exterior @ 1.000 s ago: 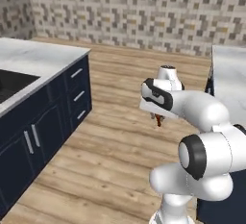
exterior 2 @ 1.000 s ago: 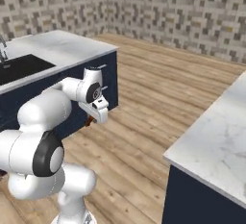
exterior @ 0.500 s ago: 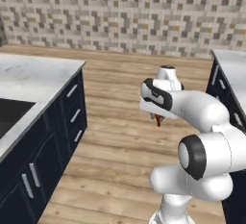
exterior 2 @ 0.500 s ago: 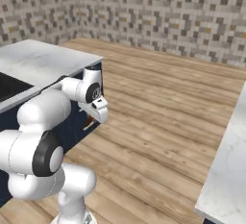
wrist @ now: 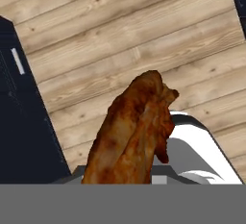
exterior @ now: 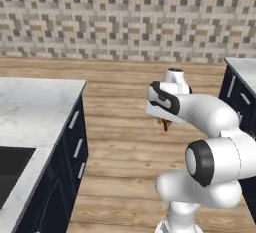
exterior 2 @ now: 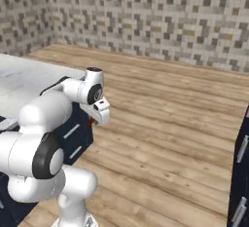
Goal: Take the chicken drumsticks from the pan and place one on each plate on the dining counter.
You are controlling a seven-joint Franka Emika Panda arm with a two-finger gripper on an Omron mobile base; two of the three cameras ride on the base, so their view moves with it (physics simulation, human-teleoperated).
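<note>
Open wood floor ahead and below gripper, free up to tiled wall. Marble counter with dark cabinets closes off left side, sink sunk into its near end. Second dark cabinet stands at right. Drumstick in jaws blocks middle of hand view. Aisle between counters wide, unobstructed.

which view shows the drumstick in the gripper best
The hand view: the chicken drumstick sits large and close, brown and wrinkled, above the wooden floor. The left base view shows just an orange tip under the hand; the right base view a sliver beside the gripper.
</note>
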